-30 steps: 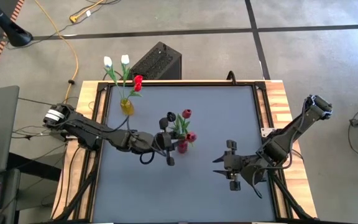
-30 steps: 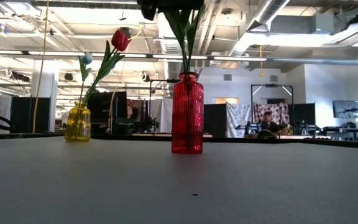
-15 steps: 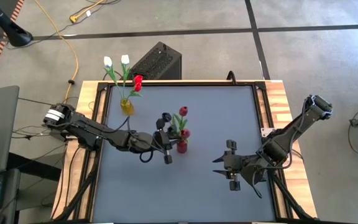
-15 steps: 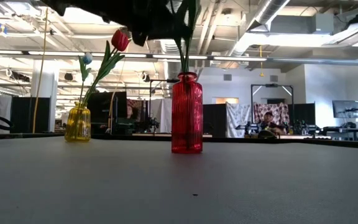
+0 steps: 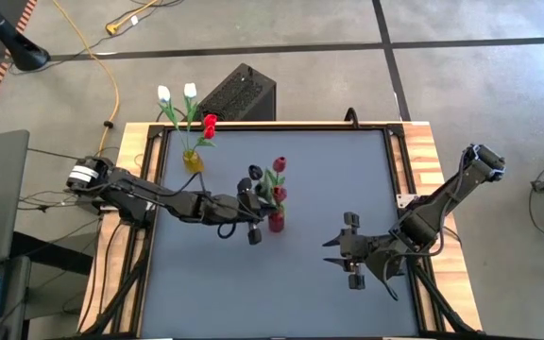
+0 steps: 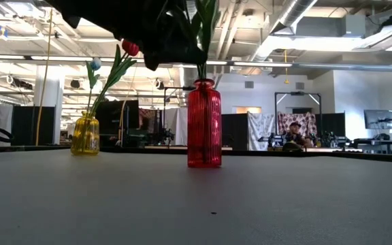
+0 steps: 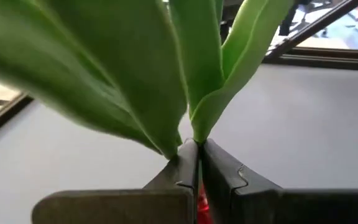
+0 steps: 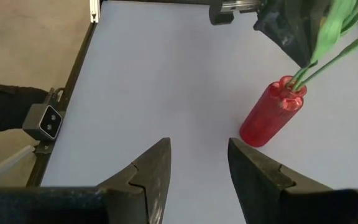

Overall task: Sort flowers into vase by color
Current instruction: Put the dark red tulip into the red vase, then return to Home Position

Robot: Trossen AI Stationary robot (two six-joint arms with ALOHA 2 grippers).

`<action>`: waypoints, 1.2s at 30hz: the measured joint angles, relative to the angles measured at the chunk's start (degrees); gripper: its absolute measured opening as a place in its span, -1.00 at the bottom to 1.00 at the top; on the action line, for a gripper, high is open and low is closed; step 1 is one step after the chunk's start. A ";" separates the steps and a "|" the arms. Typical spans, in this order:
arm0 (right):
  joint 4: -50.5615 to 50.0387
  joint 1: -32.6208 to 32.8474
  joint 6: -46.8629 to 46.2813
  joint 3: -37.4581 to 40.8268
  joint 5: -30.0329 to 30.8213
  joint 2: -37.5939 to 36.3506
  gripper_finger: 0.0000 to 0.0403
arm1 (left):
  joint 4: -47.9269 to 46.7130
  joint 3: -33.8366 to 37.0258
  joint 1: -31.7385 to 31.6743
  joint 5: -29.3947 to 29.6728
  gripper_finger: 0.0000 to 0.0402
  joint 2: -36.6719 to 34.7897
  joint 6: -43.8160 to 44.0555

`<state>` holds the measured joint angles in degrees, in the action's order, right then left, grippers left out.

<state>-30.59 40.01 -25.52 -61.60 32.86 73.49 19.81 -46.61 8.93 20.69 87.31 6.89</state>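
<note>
The left end effector (image 5: 253,206), just left of centre in the high view, has its fingers (image 7: 185,171) pressed together on the thin green stem (image 7: 194,134) of a tulip, right where the leaves (image 7: 135,81) fan out. That stem runs down into the red vase (image 6: 204,123), which stands mid-frame in the low view with red flowers (image 5: 278,179) showing over it from above. The yellow vase (image 6: 85,134), at the left of the low view and upper left of the worktop from above, holds two white flowers (image 5: 177,93) and two red flowers (image 5: 210,124).

These tulips look very light, with springy, wire-like stems and soft leaves that will bend and slide aside. The bare stem below the leaves is the best hold, as a grip on a leaf or bud would likely slip or crush. The tall, narrow vases probably tip easily, so a stem should be drawn straight along the neck.

The right end effector (image 5: 351,250) waits at the lower right of the high view, fingers spread, holding nothing.

The worktop (image 5: 329,170) is a smooth, matte grey sheet in a wooden frame. Beyond it the low view shows an open workshop with ceiling lights, partitions, and a seated person (image 6: 292,134) far off at right.
</note>
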 joint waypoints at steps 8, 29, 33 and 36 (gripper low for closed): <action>0.28 0.02 0.00 0.00 0.01 0.00 -0.07 | -1.06 -0.11 -0.16 -4.81 -1.00 -0.02 0.93; 1.01 0.02 -0.02 0.00 0.00 0.00 -0.07 | -5.64 0.05 -0.16 -6.15 -0.98 0.09 0.61; 1.03 0.02 -0.02 0.00 0.00 0.00 -0.07 | -6.38 -0.64 -0.16 -8.18 -0.84 0.09 -0.40; 1.01 0.02 -0.02 0.00 0.00 0.00 -0.07 | -8.73 -1.94 -0.16 -9.40 -0.66 0.09 -0.75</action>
<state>-29.58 40.03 -25.54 -61.60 32.86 73.49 11.09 -48.56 8.78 11.29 87.39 6.14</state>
